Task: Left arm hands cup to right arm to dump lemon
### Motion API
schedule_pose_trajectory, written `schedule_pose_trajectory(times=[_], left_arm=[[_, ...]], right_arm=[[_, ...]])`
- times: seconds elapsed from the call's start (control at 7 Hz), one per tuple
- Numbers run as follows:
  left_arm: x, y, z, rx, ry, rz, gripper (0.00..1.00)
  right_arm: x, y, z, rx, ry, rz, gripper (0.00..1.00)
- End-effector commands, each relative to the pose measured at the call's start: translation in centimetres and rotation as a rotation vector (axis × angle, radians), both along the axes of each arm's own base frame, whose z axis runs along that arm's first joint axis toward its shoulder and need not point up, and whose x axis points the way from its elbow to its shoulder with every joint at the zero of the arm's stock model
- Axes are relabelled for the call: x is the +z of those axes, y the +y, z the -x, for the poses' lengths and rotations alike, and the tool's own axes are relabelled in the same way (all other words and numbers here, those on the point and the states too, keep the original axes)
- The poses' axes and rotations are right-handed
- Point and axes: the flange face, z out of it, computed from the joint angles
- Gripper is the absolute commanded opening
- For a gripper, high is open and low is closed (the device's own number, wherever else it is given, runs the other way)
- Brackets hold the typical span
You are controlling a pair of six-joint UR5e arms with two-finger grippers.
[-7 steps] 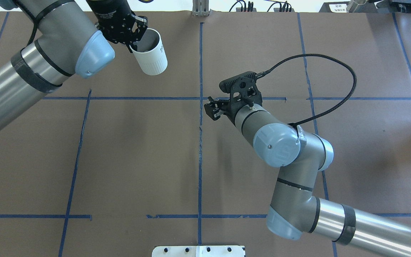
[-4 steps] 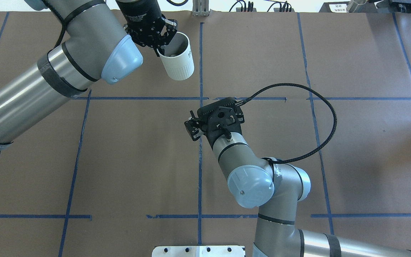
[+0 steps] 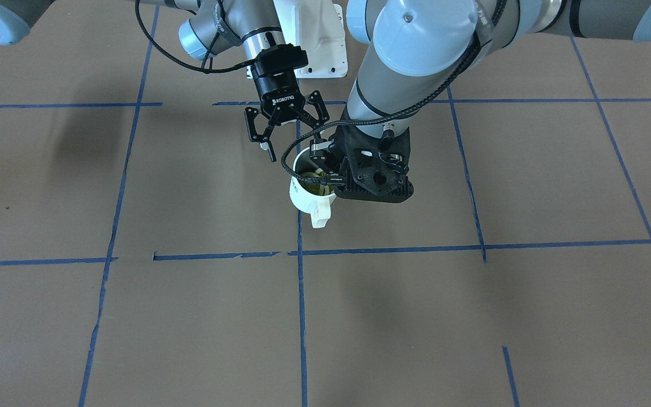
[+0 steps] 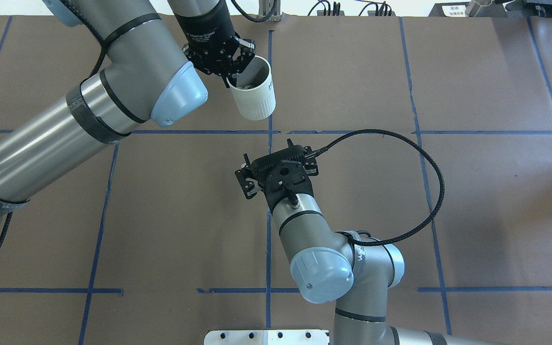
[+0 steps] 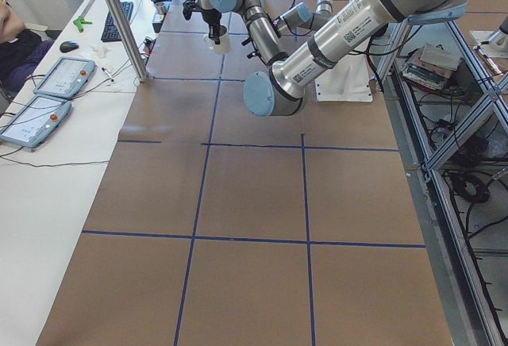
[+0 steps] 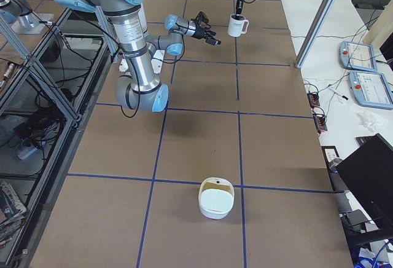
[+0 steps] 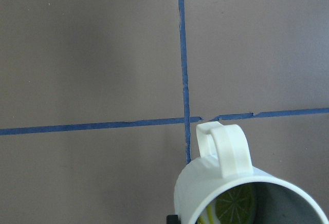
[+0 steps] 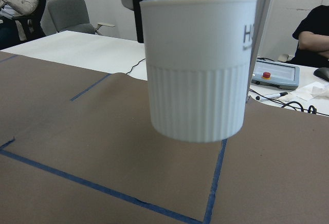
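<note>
Left gripper (image 3: 323,169) is clamped on the rim of the cup (image 3: 306,198). You see the cup hanging about upright, clear of the table (image 3: 133,198), by the centre tape line (image 3: 301,294), with its handle pointing away from the robot. Overhead, the handle is hidden.

Lemon (image 7: 235,203) lies in the bottom of the cup. The left wrist view crops part of it, and overhead it is only a pale smudge.

Right gripper (image 3: 290,141) is empty, jaws spread wide, near the cup but apart from it. The cup wall takes up the upper middle of its wrist view, with the lettering cut off at "HO".

The side views are too small for you to judge either grip.
</note>
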Motion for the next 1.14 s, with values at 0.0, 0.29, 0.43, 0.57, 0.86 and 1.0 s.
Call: schedule_pose_trajectory(times=[0.0,0.29,0.43,0.57,0.86,1.0], left_arm=[[0.3,0.5,-0.8,0.013,-0.002,0.003,0.0],[0.2,1.1,-1.4,0.025,0.0,0.0,0.0],[0.3,1.6,-2.1,0.037,-0.002,0.003,0.0],[0.3,1.8,-2.3,0.041,-0.001,0.001,0.0],[0.0,2.3,-2.8,0.05,0.003,-0.002,0.0],[-0.3,3.0,-3.6,0.065,0.006,-0.004,0.0]], right_arm=[[-0.3,-0.3,-0.3,0.015,0.001,-0.008,1.0],[-1.4,-2.0,-1.2,0.046,0.009,-0.019,1.0],[-1.4,-2.7,-1.6,0.059,0.01,-0.018,1.0],[-1.2,-3.1,-1.7,0.066,0.016,-0.017,1.0],[-1.0,-3.5,-1.9,0.072,0.019,-0.016,1.0],[-1.0,-3.5,-1.8,0.072,0.021,-0.016,1.0]])
